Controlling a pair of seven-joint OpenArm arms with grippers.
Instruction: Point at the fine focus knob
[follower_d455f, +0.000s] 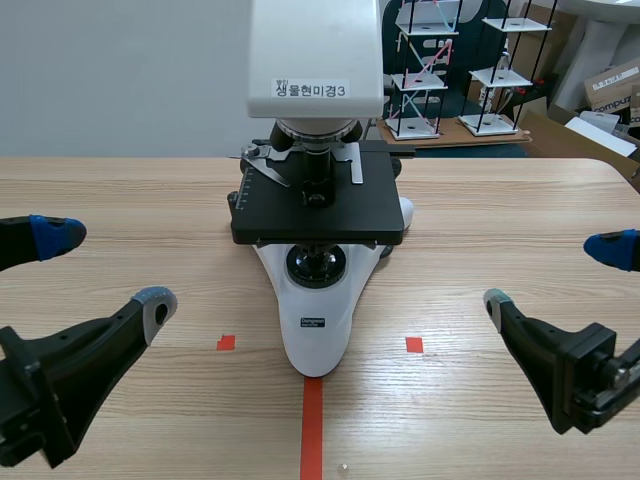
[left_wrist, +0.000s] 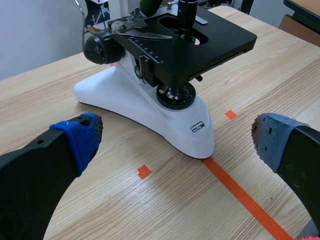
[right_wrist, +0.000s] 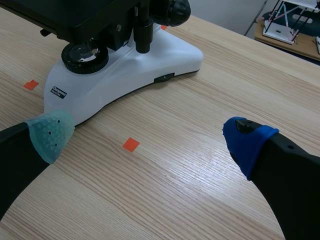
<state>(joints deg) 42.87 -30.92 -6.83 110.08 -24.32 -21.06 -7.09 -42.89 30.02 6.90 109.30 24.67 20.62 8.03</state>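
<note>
Fingers (left_wrist: 80, 137) of the left gripper (follower_d455f: 105, 268) stand wide apart with nothing between them, one tip padded blue and the other grey-green. In the middle of the wooden table (follower_d455f: 120, 200) stands the microscope (follower_d455f: 315, 320), its white base tapering toward the robot under the black stage (follower_d455f: 318, 215). Further over, the right gripper (follower_d455f: 553, 274) is likewise spread and empty.

The fine focus knob (left_wrist: 94, 48) belongs to the black knob cluster low on the stand, behind the stage. One cluster shows on the flank ahead of the left gripper, and its twin (right_wrist: 172, 10) shows ahead of the right gripper. From here the small inner dial cannot be told from the coarse one around it.

The likeliest slip, as I judge it, is pointing at the wrong control. The coarse dial shares the same axle, and the stage drive stem (right_wrist: 142, 30) hangs just beside it on the right flank, so a tip stopping a little short or wide would mark one of those instead. A spread gripper also points vaguely (two tips, two targets), and a finger coming in under the stage overhang could bump the stage or shove the microscope.

Both arms lie low at the near corners of the table, well apart from the microscope. Their fingers angle inward and forward toward it, and the left gripper is somewhat closer to its knob than the right.
</note>
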